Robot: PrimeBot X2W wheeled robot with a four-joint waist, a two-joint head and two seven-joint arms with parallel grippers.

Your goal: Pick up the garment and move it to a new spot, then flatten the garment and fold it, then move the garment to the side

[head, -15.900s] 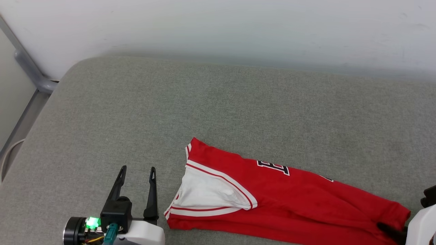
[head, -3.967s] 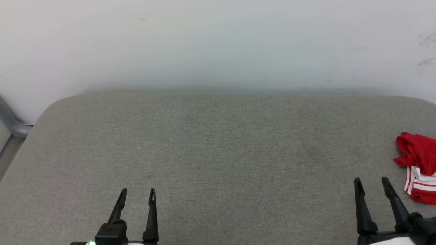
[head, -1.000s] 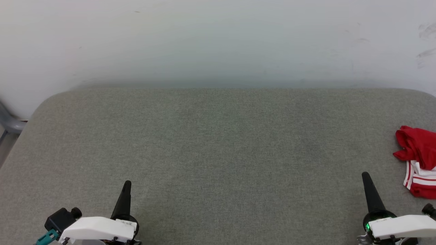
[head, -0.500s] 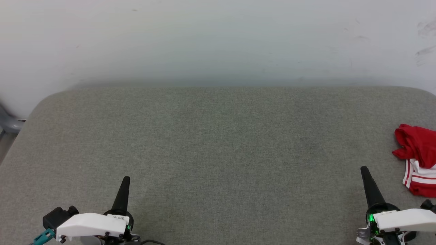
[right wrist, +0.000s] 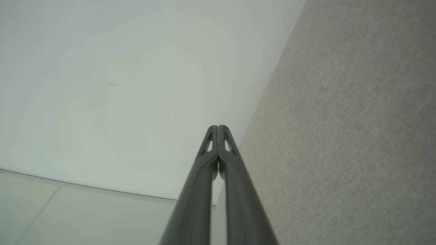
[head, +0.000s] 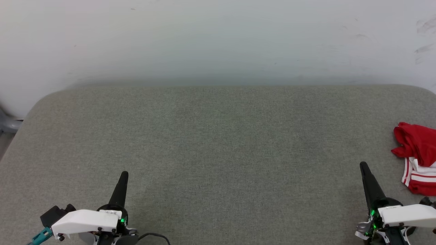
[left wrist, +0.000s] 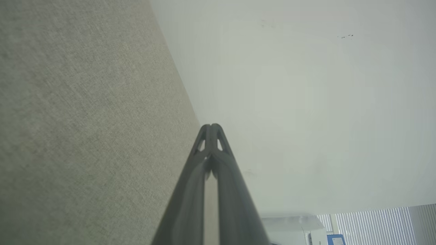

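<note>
The red garment point(head: 417, 154) with white, red-striped trim lies bunched at the far right edge of the head view, partly cut off by it. My right gripper point(head: 363, 166) stands shut and empty a little to its left, fingers pointing up the view, not touching it. My left gripper point(head: 124, 175) is shut and empty at the lower left, far from the garment. In the wrist views, the left gripper point(left wrist: 211, 126) and the right gripper point(right wrist: 218, 127) each show both tips pressed together with nothing between them.
A wide grey-green padded surface point(head: 218, 143) spreads in front of me, its rounded far edge meeting a pale wall point(head: 218, 37). A grey metal tube point(head: 6, 124) shows past the surface's left edge.
Over the last second the head view has drifted slightly, and both shut grippers sit a little higher in it. The garment lies where it was.
</note>
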